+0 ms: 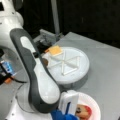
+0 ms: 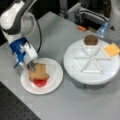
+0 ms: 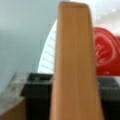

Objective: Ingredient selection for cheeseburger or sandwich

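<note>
Toast (image 3: 75, 65) is filling my wrist view edge-on, a brown slab running up between my fingers, so I am judging that I am holding this toast square pinched by its broad faces. Behind it the red tomato disc (image 3: 106, 56) is showing, lying on the white paper plate (image 3: 47, 60).

In a front view my gripper (image 2: 28, 65) is sitting low at the plate's left rim (image 2: 56, 75), with the toast square (image 2: 38, 71) lying over the stack and the tomato disc (image 2: 40, 82) peeking out at its near edge. No lettuce is showing from here. In a front view the gripper (image 1: 72, 106) is mostly hidden behind my own arm.

On the round divided tray (image 2: 75, 75) the yellow cheese square (image 2: 112, 49) and the dark patty (image 2: 90, 39) are waiting in neighbouring wedges, well apart from me.

I am judging the toast to be light, stiff and thin, probably smooth-faced and apt to slip or tilt, so opposite faces near the middle look the best hold. The cheese seems thinner and flatter, harder to get under; the patty looks thicker and easier to pinch across its sides.
</note>
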